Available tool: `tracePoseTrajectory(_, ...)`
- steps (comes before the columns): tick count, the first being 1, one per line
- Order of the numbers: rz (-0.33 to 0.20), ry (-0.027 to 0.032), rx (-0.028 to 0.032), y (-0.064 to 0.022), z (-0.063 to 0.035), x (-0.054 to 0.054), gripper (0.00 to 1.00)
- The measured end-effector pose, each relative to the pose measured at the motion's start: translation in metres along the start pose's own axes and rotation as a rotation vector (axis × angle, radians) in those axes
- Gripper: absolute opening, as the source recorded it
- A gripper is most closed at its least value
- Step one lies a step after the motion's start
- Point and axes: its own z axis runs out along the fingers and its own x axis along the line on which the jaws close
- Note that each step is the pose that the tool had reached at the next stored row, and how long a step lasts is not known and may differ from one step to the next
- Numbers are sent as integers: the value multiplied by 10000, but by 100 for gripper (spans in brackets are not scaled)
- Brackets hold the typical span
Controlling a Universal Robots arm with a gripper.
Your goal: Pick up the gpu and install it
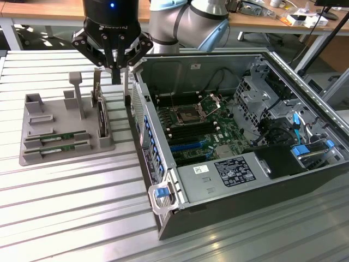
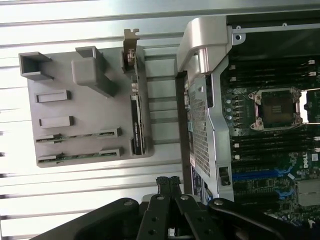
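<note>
Two long thin green sticks stand on edge in slots of the grey tray. I take the dark upright card near them for the gpu. My gripper hangs above the strip between the tray and the wall of the open computer case. Its fingers are shut together with nothing between them. It is well above and apart from both sticks.
A dark upright expansion card with a metal bracket stands at the tray's edge nearest the case. The motherboard lies exposed inside the case. Everything rests on a slatted metal table; desks stand behind.
</note>
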Motion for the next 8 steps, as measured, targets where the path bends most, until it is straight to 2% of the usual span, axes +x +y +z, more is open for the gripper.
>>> tracePoseTrajectory(8, 0, 0, 1, -2, -1, 32, 11)
